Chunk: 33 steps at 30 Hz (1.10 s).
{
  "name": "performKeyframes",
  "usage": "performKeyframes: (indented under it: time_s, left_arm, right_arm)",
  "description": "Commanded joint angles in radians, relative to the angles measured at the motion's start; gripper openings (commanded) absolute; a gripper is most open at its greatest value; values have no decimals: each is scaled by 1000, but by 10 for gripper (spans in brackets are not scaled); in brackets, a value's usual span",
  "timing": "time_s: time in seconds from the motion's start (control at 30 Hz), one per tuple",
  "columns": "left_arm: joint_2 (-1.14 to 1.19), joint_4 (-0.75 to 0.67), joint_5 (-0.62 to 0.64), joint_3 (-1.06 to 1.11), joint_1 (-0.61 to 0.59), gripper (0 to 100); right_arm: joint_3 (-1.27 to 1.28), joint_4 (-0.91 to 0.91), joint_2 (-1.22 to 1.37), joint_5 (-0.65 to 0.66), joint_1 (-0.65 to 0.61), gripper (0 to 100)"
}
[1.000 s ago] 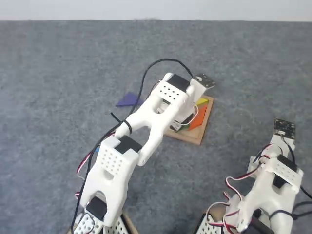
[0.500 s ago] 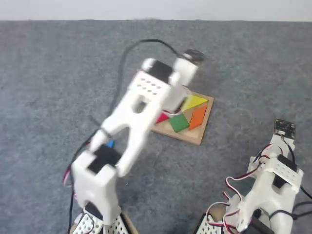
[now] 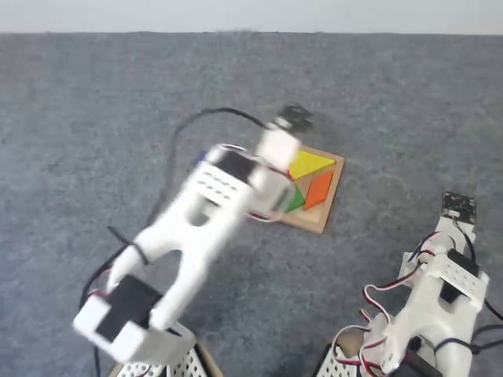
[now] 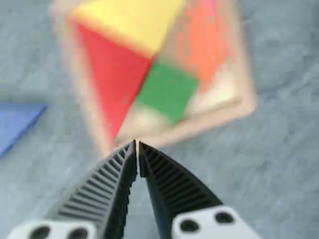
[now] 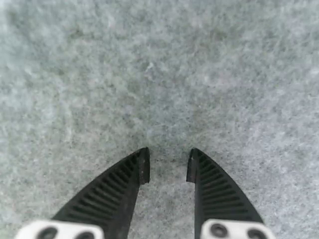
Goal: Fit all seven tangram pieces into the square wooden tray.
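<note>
- Over the square wooden tray, my left tool hangs pinched to a sliver and carries nothing; its tips sit just off the tray's rim.
- Inside the tray I count four pieces lying flat: a yellow piece, a red piece, a green piece and an orange piece; the green sits between the red and the orange.
- Pale wood shows on two sides of the green piece; by my reading, those gaps are not yet filled.
- One blue piece lies outside, flat on the grey bench, near the tray's red side.
- My right tool rests above the bench, well apart from the tray; its jaws are narrowly parted and empty.
- I judge the job a little past halfway; the blue piece has yet to go in, and two more by count, which I cannot place.
</note>
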Motion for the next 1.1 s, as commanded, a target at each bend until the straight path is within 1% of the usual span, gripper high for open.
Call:
performKeyframes:
  time_s: [0.0,0.07,0.17,0.37,0.6,0.7,0.9,0.97,1.07]
  left_arm:
    - [109,-229,26,-41,133,13]
    - [176,-247,0,-90,170,13]
    - [275,-216,-38,-171,192,13]
    - [422,-210,-43,-274,195,13]
    - [503,-204,-46,-351,160,13]
    - [542,-160,-95,-418,158,13]
    - [646,-57,-101,-599,152,13]
    - [635,-5,-101,-653,153,13]
    - [555,63,-97,-697,143,13]
  right_arm:
    - [2,-13,-7,6,-16,126]
    - [2,-13,-7,6,-16,126]
    - [2,-13,-7,6,-16,126]
    - [2,-13,-7,6,-16,126]
    - [2,-13,-7,6,-16,126]
    - [2,-13,-7,6,-16,126]
    - [2,-13,-7,6,-16,126]
    - [2,-13,-7,6,-16,126]
    - [2,-13,-7,6,-16,126]
